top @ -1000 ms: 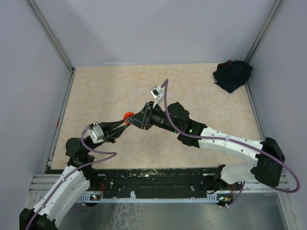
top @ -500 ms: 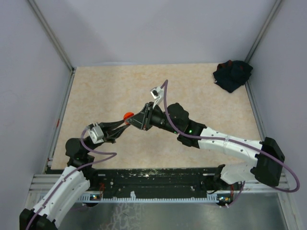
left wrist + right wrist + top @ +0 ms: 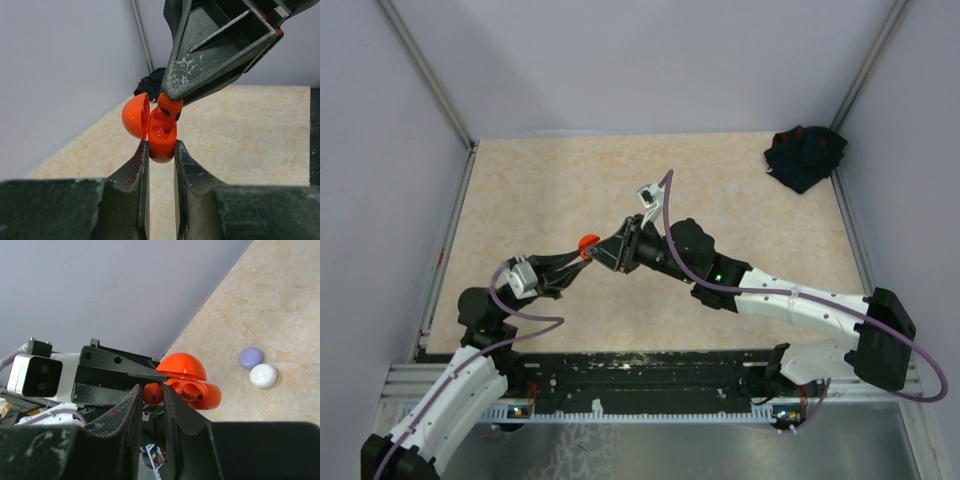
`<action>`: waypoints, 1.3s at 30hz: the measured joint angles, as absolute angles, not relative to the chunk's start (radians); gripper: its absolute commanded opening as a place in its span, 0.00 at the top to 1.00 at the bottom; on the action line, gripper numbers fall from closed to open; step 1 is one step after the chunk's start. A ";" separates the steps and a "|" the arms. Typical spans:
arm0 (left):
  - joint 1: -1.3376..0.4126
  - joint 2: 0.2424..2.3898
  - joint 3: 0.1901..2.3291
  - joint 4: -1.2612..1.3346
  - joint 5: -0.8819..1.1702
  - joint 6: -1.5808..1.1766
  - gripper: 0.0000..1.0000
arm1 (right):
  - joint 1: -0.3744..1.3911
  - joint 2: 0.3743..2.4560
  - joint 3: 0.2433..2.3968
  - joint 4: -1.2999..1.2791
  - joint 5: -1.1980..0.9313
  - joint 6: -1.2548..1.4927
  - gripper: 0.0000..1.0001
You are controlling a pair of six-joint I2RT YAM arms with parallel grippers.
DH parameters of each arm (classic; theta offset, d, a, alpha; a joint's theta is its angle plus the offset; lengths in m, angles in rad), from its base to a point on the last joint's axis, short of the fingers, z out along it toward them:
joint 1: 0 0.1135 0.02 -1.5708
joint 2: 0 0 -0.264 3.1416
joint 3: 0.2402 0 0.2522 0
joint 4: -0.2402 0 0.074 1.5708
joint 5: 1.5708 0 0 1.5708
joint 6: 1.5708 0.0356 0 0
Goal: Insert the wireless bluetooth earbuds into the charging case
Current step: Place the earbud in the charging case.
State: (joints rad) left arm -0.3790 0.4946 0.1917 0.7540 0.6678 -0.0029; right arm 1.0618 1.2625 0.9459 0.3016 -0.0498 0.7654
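Note:
My left gripper (image 3: 161, 150) is shut on the base of an orange charging case (image 3: 161, 142), held above the table with its domed lid (image 3: 136, 116) swung open. My right gripper (image 3: 151, 390) is shut on a small orange earbud (image 3: 153, 394), pressed against the case's open top (image 3: 200, 395). Another orange earbud (image 3: 191, 391) lies in the case's cavity. From the left wrist, the held earbud (image 3: 169, 107) pokes down out of the right gripper's fingers (image 3: 215, 50) into the case. From above, both grippers meet at the case (image 3: 587, 243), left of the table's middle.
A dark crumpled cloth (image 3: 805, 157) lies in the far right corner. A lavender disc (image 3: 250, 358) and a white disc (image 3: 263, 375) sit side by side on the beige tabletop. Grey walls enclose the table on three sides.
The right arm's wrist has shifted very slightly. Both grippers stay together at the orange case.

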 measured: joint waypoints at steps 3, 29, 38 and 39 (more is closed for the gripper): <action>-0.379 0.495 0.191 0.751 0.665 -0.003 1.00 | 1.063 1.245 0.930 0.300 -0.022 0.771 0.75; -0.375 0.506 0.188 0.752 0.635 -0.003 1.00 | 1.064 1.231 0.912 0.266 -0.002 0.768 0.69; -0.375 0.506 0.188 0.744 0.626 -0.003 1.00 | 1.065 1.233 0.924 0.241 -0.045 0.735 0.68; -0.375 0.506 0.188 0.743 0.626 -0.003 1.00 | 1.065 1.235 0.929 0.241 -0.052 0.728 0.68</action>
